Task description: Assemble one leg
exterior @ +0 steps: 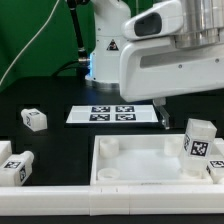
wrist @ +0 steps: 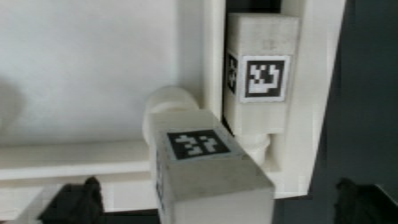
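Two posts crowd the tray (exterior: pixel 150 172) at the exterior view's right: the leg (wrist: pixel 210 170) sits between the spread, empty fingers (wrist: pixel 71 203) of the tool (wrist: pixel 219 203), just beside a second post (wrist: pixel 267 70); the tool should, I judge, lower centred and close on the leg's flat faces without catching that neighbour. A spare post (exterior: pixel 33 119) and a nearer post (exterior: pixel 14 166) rest on the desk (exterior: pixel 60 140) at the exterior view's left; the marker board (exterior: pixel 110 114) lies beyond the tray; none obstructs.

The arm (exterior: pixel 165 55) is seen at two o'clock in the exterior view, its wrist bent downward. The gripper (exterior: pixel 160 113) is pointed toward six o'clock. Its fingers (wrist: pixel 75 203) are held well apart, seemingly touching nothing.
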Available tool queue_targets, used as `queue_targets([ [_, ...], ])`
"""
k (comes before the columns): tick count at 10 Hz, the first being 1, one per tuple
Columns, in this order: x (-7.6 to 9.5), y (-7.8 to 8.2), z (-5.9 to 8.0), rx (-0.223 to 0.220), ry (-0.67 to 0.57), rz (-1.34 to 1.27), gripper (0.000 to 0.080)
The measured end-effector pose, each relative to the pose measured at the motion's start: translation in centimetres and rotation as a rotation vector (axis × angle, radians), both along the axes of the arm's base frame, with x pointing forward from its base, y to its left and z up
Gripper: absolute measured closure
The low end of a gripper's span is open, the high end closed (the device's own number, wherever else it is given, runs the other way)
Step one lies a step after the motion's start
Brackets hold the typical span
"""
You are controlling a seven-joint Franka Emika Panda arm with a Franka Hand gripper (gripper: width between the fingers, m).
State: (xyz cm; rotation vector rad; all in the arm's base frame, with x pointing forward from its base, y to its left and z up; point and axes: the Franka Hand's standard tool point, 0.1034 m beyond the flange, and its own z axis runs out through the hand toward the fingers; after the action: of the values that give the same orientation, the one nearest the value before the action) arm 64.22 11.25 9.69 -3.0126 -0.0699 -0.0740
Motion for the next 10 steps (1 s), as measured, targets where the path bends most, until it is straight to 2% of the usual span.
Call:
queue_targets([
  [1,0.1,-0.23,-0.17,0.001,0.055,0.004,0.015],
  [2,0.65,-0.42,-0.31,0.001,0.048,0.002,0.015],
  [6,0.66,-0.53,-0.63,0.001,0.046,0.006,0.015],
  [8,0.65,-0.55,-0.65,0.001,0.046,0.006,0.0397],
  [9,0.68,-0.59,-0.63,0.001,0.046,0.005,0.0397],
  [10,0.7,-0.62,-0.59,0.001,0.045,0.005,0.0513],
])
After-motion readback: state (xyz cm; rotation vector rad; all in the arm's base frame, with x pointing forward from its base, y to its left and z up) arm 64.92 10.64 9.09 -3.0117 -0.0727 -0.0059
